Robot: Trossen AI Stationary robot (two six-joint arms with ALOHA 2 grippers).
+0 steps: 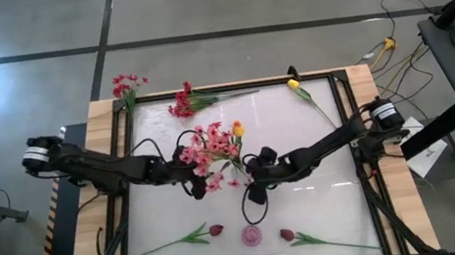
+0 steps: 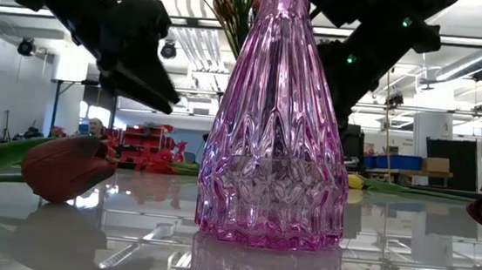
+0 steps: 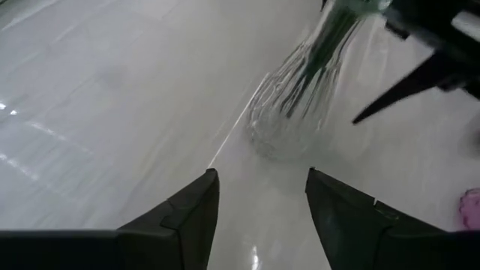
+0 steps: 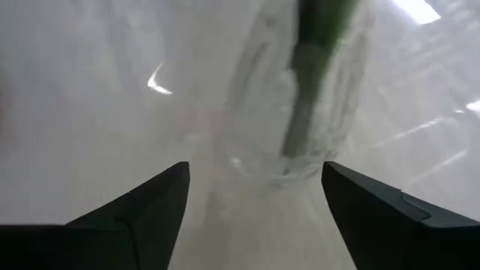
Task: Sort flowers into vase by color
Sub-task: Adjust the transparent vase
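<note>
with both grippers spread open and empty beside the clear vase holding the pink flowers, you have probably just released; next fetch the yellow tulip.

left gripper and right gripper hang over the table's middle.

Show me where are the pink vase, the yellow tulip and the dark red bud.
pink vase [image 2: 274, 155], low view, ribbed body.
yellow tulip [image 1: 293, 84], high view, blossom.
dark red bud [image 2: 67, 168], low view, petals.

white table, loose flowers, pink vase
</note>
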